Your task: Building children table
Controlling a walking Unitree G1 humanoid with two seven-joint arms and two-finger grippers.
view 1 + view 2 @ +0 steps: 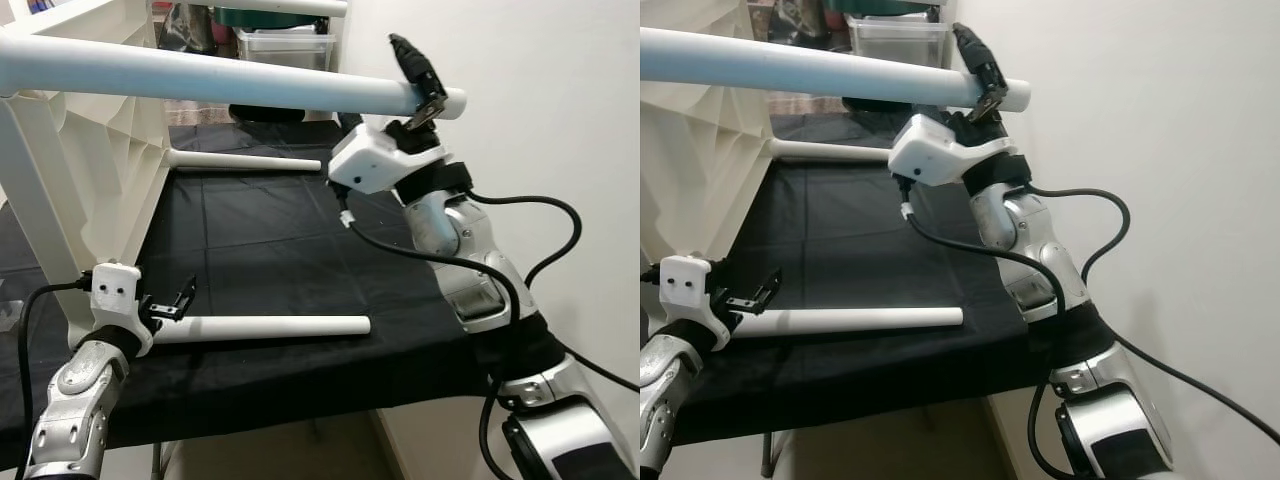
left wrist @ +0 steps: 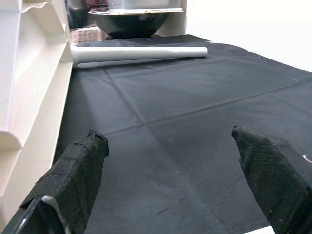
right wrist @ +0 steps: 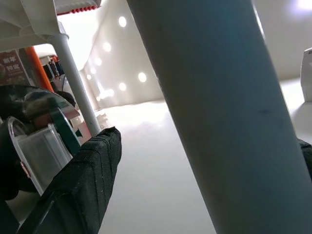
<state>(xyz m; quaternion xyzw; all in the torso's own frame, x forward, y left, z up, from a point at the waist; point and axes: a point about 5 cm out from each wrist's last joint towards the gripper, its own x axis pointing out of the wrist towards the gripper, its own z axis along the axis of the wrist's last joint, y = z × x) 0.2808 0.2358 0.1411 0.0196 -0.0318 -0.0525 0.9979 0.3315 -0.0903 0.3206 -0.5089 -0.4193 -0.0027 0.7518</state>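
The white table top stands on its edge at the left of the black-covered workbench. A white leg is fixed to it and sticks out level to the right. My right gripper is open around that leg's free end, one finger apart from the leg. Another fixed leg lies along the bench's front edge. My left gripper hovers open just above its left end, and its fingers frame bare cloth. Another fixed leg lies at the far side.
A white wall runs close along the right of the bench. Behind the bench stand a clear storage box and a dark bowl. The bench's front edge drops off just beyond the near leg.
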